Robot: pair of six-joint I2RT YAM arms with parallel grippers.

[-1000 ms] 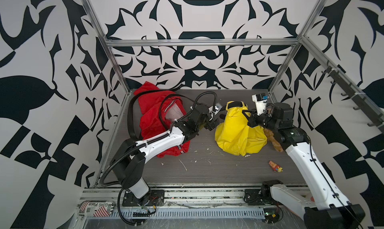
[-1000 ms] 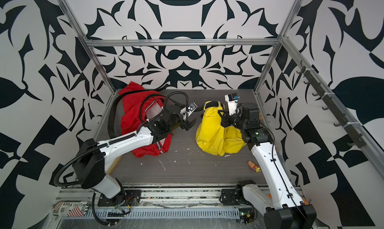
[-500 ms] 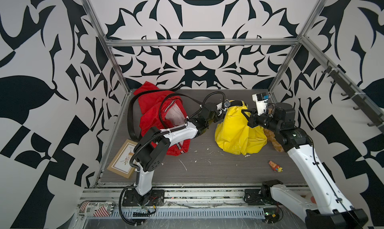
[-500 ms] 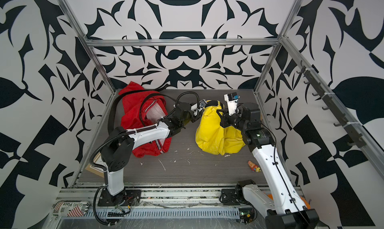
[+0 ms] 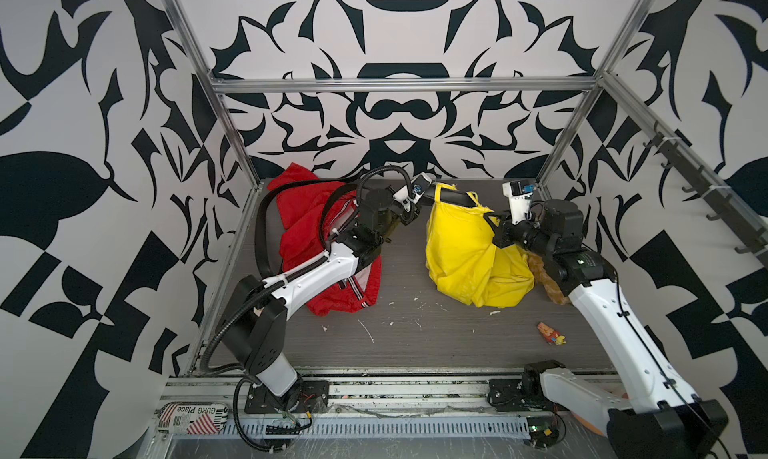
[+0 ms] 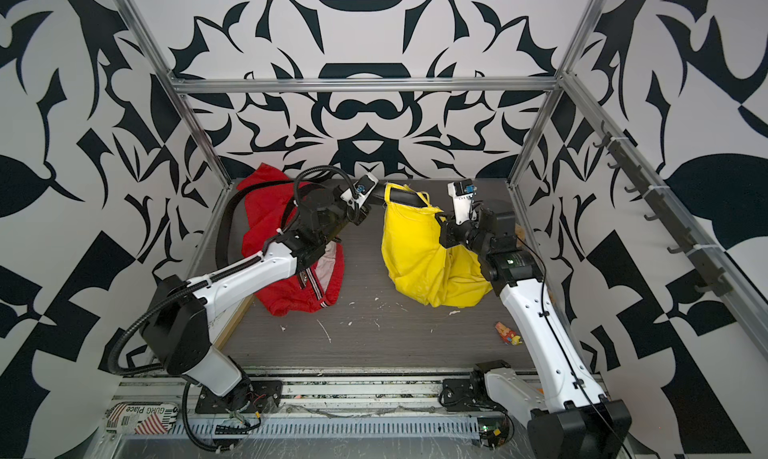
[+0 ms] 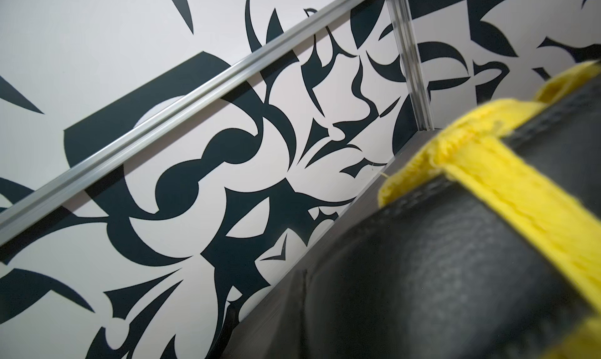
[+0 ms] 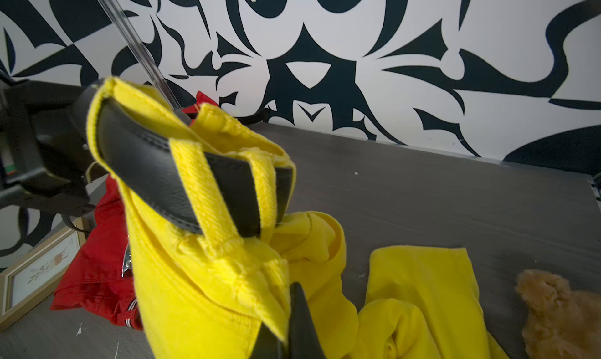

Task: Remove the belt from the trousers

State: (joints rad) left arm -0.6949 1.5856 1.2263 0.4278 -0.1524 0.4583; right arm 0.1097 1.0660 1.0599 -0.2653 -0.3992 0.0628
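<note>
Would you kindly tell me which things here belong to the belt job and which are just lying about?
Job: yellow trousers; black belt in their loops; left gripper; right gripper.
Lying about: red garment; plush toy; picture frame; small colourful item.

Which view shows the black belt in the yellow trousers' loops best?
The right wrist view: the belt is sharp there, passing under two yellow loops. The left wrist view shows it close but blurred. Both top views show only a short black strip.
</note>
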